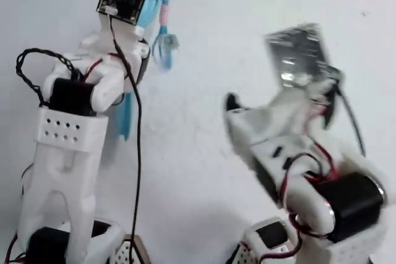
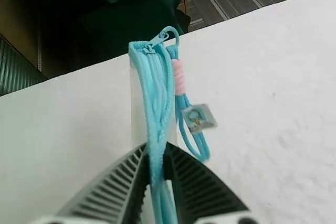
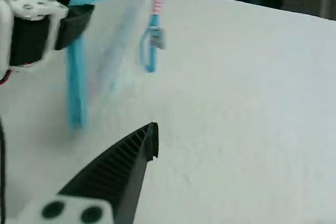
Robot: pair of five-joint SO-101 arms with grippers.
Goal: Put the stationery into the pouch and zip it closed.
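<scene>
Pinching the zipper edge of the pouch (image 2: 152, 93) between its two ribbed fingers (image 2: 123, 182), the left gripper (image 2: 156, 153) holds the pouch edge-up over the far left of the white table (image 1: 204, 47). The fingers are pressed together on the blue band, touching it on both sides. The pouch has a clear body and blue trim. Its zipper pull (image 2: 160, 37) sits at the far top corner. A blue strap (image 2: 188, 129) hangs from that corner just beside the pouch, with a pink bead (image 2: 177, 77) and a small tag (image 2: 199, 118) on it. The right gripper (image 3: 149, 137) hovers over bare table to the right, well apart from the pouch. It is spread open. What lies inside the pouch cannot be made out.
</scene>
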